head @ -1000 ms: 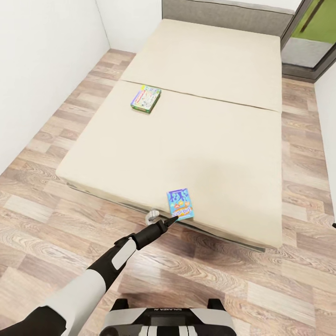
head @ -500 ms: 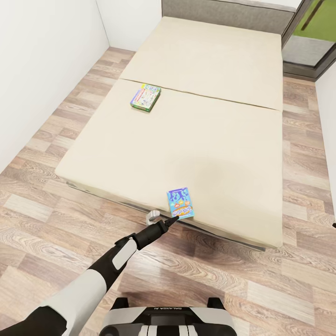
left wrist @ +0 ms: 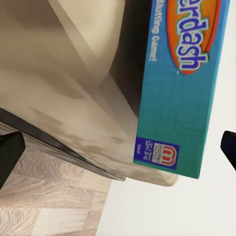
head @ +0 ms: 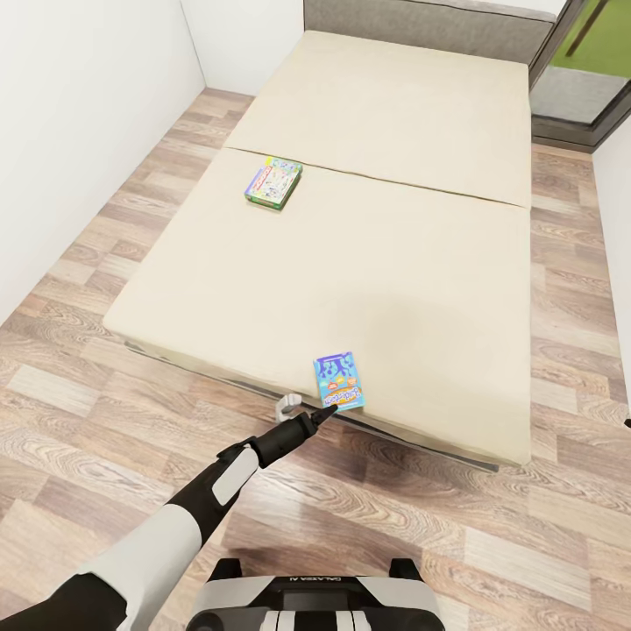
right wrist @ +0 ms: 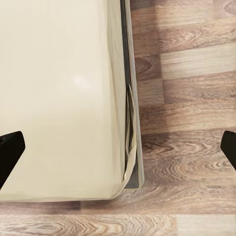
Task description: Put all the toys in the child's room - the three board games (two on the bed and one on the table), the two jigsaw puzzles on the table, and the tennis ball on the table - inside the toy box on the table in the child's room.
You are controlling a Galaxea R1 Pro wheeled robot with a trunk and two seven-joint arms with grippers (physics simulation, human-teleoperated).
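Left arm is extended toward the near edge of the bed; left gripper is placed right at the lower edge of the small blue board game, which lies flat on the beige mattress close to that near edge. In the left wrist view the blue box is seen close up between the two dark fingertips, which sit wide apart at the frame's sides: jaws spread, nothing pinched. Partial lettering "erdash" and "luffing Game" is readable on the box, plus a small purple logo patch near its corner.

A second board game, white-green with multicolour print, is seen flat further up the mattress, near the seam between the two mattress sections, well apart from the blue one.

In the right wrist view a mattress corner and wood-plank floor are shown; the right gripper's fingertips are spread to the frame edges, nothing held.

White walls and a grey headboard are visible beyond the bed.
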